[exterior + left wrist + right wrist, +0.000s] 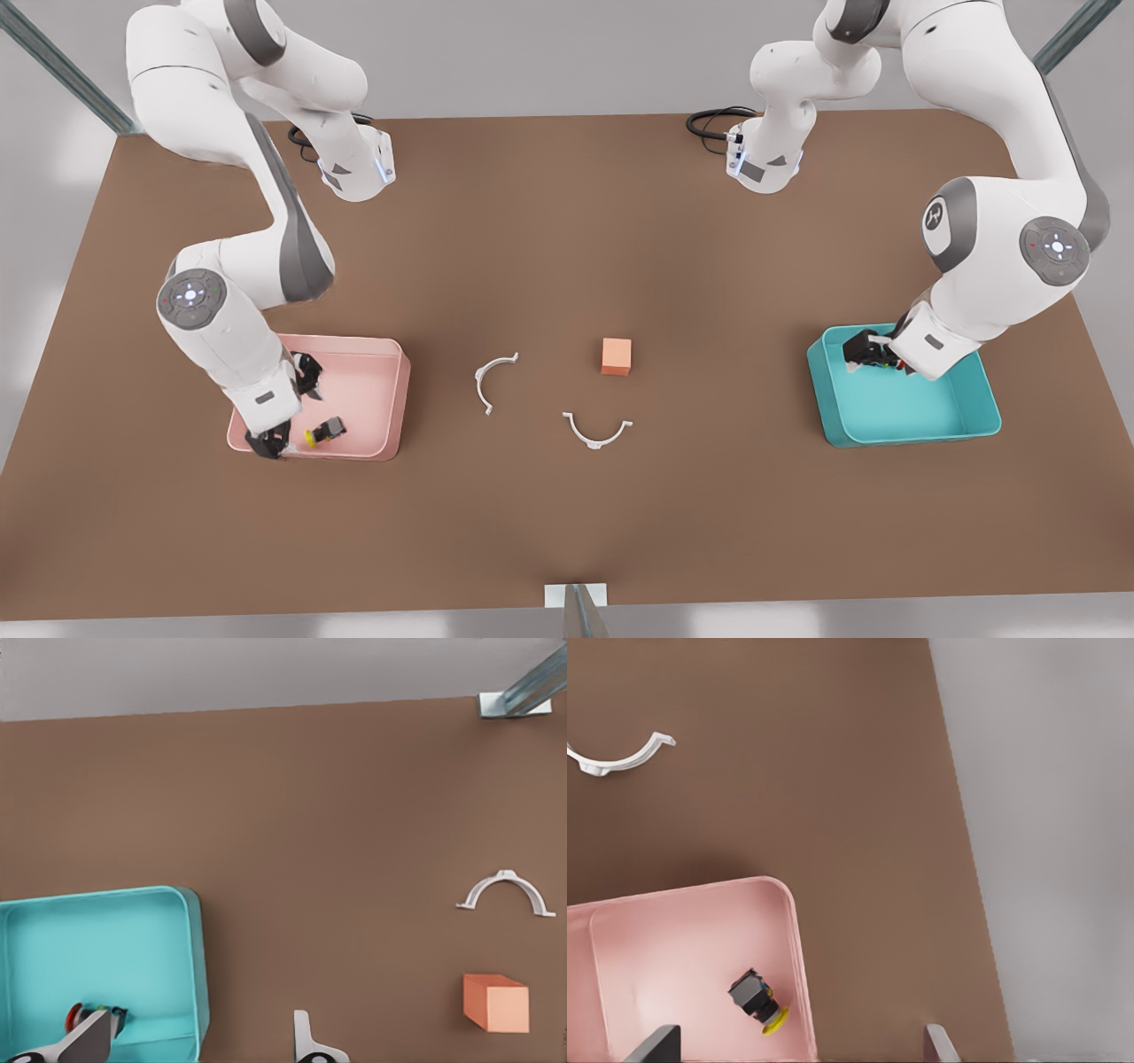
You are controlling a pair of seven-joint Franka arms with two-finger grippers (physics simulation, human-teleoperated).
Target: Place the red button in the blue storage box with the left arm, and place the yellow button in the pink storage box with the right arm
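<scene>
Yellow button [324,431] is lying tipped on its side on the floor of the pink storage box [390,390], cap pointing toward the box corner nearest the worktop's front left corner, and the right pincer [285,412] is hanging right over that same corner with its fingers spread apart and nothing between them, so I'd say that half is basically dropped off. In the right wrist view the button [758,1002] is sitting between the two fingertips but lower, clear of both. Other side: the left pincer [873,353] is sitting inside the blue storage box [974,416], near the wall facing the pink box, and the red button [74,1016] is showing right against one fingertip [89,1038]. The other finger [306,1041] is way out past the teal wall, over bare worktop, so the pincer is looking open to me, and the button is either just let go or about to be. My guess is both arms only need to be lifting straight up out of their boxes, watching the low walls. Between the boxes the brown worktop [567,221] is carrying two white curved clips [493,379] [597,431] and a small orange-pink cube [616,355], all well apart from both boxes, lots of open room.
</scene>
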